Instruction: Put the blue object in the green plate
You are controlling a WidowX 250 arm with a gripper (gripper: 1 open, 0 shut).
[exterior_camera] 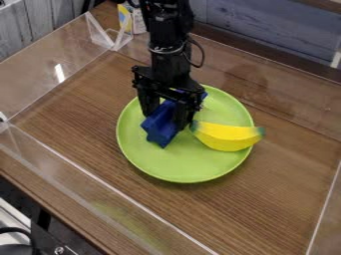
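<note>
With the black arm coming down from 12 o'clock, the gripper [168, 100] sits over the upper-left part of the plate [186, 167], its tips right at the blue block [166, 124]. Block is in the plate, around 10 o'clock from plate center, tilted, its upper end partly covered by the gripper. Finger state: can't tell if clamped on the block or just around it, black parts overlap too much. Some more blue shows behind the gripper toward 1 o'clock, probably the same block, view is poor. Yellow banana [226, 135] at 2 to 3 o'clock in the plate, near the block, its right end reaching the rim. Plate is lime green, round, flat on the brown wooden table [266, 204]. Dark cable [19, 235] at the lower-left corner, 7 to 8 o'clock. White item [131, 18] beside the arm at 11 o'clock.
</note>
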